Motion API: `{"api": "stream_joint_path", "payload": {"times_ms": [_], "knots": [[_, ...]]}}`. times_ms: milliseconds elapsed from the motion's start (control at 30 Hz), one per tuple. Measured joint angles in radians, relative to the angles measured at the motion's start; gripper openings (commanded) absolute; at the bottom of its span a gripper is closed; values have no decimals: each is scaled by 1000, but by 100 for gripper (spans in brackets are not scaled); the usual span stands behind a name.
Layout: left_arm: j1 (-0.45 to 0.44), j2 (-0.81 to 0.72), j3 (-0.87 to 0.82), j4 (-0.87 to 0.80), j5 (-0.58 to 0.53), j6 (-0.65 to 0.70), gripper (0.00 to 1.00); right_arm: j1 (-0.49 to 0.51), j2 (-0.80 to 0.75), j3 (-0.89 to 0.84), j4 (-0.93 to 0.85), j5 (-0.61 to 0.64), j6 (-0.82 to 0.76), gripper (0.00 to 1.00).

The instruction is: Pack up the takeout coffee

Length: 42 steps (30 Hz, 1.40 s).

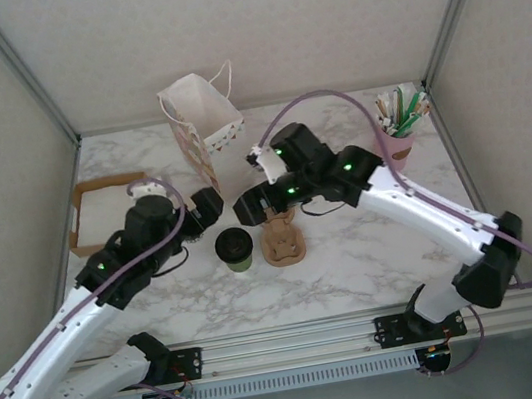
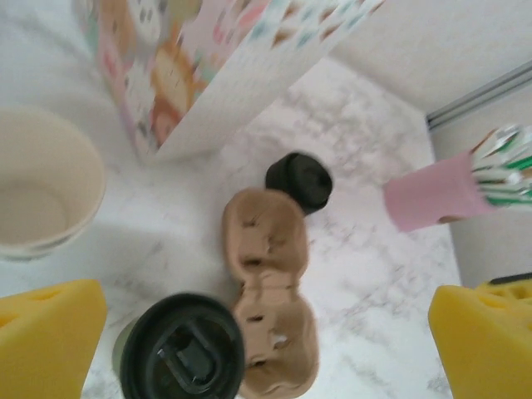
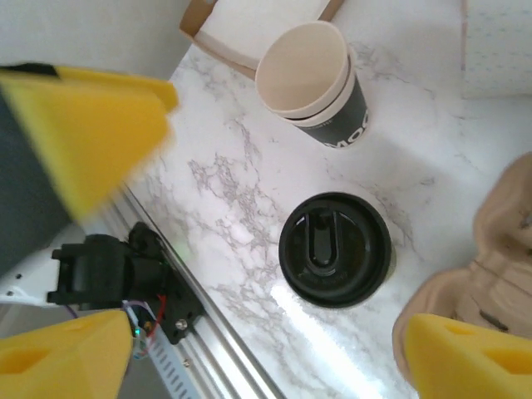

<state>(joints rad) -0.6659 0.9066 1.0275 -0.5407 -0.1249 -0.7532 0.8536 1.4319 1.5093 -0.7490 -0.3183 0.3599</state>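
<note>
My left pincer (image 2: 266, 293) is wide open and holds nothing. My right pincer (image 3: 268, 326) is wide open and empty too. Both hang in the air close to the brown carrier (image 1: 281, 246).

The takeout coffee (image 1: 234, 249) stands up straight on the table (image 1: 358, 266). It is just beside the carrier, on the side nearer my left arm. Its black lid (image 3: 334, 249) is on.

I think the cup is light, but I cannot tell if there is a drink inside. So I should keep it straight up and not tip it. The paper wall looks thin and soft. If I squeeze hard, it may bend in and the lid may pop off. The lid looks smooth and slippery, so I would not grab it there.

The best place to hold looks like the green side (image 1: 239, 261), a little under the lid, with one pad on each side and a soft squeeze.
</note>
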Motion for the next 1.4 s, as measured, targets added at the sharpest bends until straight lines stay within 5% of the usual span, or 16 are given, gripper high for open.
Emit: {"api": "stream_joint_path", "payload": {"times_ms": [333,1000,1400], "knots": [[60,238,410,-101,-88,94,100,-167,-166,-18,-130,84,-20,99],[283,606,587,-149,2,146,87,-197,68,-45,-175,390,-12,99],[288,868,800,-261,9,188,48,-213,78,-45,-166,431,-13,99]]}}
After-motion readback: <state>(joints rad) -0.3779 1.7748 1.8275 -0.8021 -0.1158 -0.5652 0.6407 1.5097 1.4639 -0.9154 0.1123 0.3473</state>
